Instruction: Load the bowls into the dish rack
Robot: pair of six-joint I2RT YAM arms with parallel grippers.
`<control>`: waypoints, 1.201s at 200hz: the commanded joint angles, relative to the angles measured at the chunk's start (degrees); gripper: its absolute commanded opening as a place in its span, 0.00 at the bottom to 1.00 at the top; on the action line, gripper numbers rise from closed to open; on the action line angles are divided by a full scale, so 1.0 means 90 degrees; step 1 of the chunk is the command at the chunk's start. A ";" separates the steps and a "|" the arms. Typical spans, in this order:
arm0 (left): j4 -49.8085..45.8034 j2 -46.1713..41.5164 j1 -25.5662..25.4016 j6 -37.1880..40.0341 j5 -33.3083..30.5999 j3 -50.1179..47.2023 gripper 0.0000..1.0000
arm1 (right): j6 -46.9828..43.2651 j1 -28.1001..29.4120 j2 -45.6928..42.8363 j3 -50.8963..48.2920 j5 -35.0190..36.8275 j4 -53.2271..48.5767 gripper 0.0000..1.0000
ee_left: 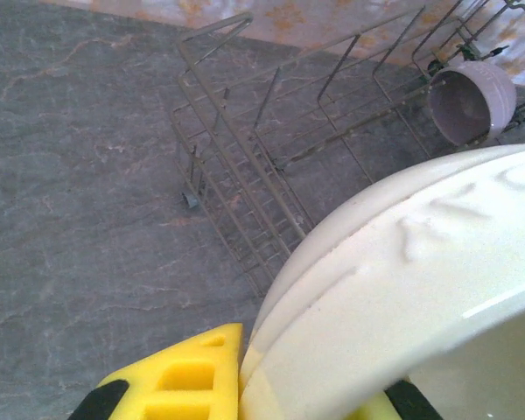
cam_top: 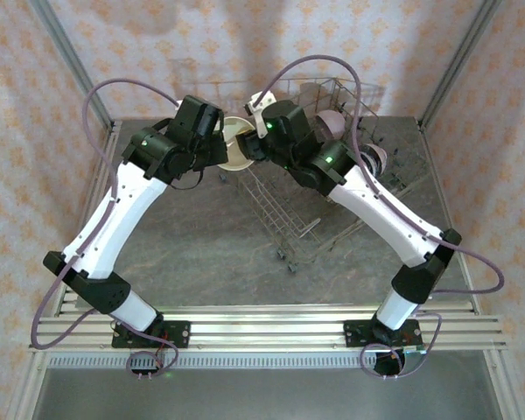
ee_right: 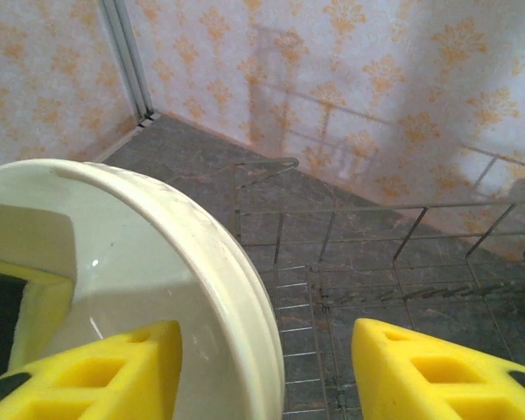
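A cream-white bowl (cam_top: 235, 147) hangs in the air over the left end of the dish rack (cam_top: 290, 220), tipped on its side. My left gripper (cam_top: 219, 140) is shut on its rim; the yellow pads (ee_left: 185, 385) pinch the wall of the bowl (ee_left: 402, 289). My right gripper (cam_top: 255, 145) meets it from the other side and is open. One of its fingers (ee_right: 114, 372) sits inside the bowl (ee_right: 131, 254), the other finger (ee_right: 429, 367) stands well clear outside the rim. A pale mauve bowl (ee_left: 472, 98) stands in the rack.
The grey wire rack (ee_right: 350, 262) lies on a dark marbled table (cam_top: 201, 245), its open end toward the arms. Two pinkish bowls (cam_top: 334, 122) (cam_top: 374, 159) stand at its far right. Patterned walls close in on three sides, with metal posts (cam_top: 451, 70) at the corners.
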 commanded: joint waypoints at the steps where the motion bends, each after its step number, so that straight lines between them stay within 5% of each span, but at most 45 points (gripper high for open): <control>1: -0.0032 0.0019 -0.0116 -0.0003 -0.0497 0.0418 0.00 | 0.0060 0.0068 0.0034 0.0303 0.0462 -0.0043 0.49; 50: -0.0149 0.0170 -0.0225 -0.0003 -0.0680 0.0612 0.00 | 0.0121 0.0098 0.0075 0.0321 0.0532 -0.0026 0.29; 95: -0.0213 0.0225 -0.0275 -0.0003 -0.0772 0.0685 0.00 | 0.0103 0.0103 0.0086 0.0322 0.0612 -0.0052 0.27; 186: -0.0272 0.0322 -0.0414 0.0154 -0.0884 0.0825 0.00 | 0.0104 0.0181 0.0231 0.0432 0.0761 -0.0161 0.03; 214: -0.0243 0.0321 -0.0423 0.0151 -0.0792 0.0812 0.09 | 0.0189 0.0181 0.0212 0.0420 0.1000 -0.0128 0.00; 240: -0.0145 0.0239 -0.0428 0.0142 -0.0811 0.0786 0.33 | 0.0248 0.0175 0.0202 0.0402 0.1444 -0.0039 0.00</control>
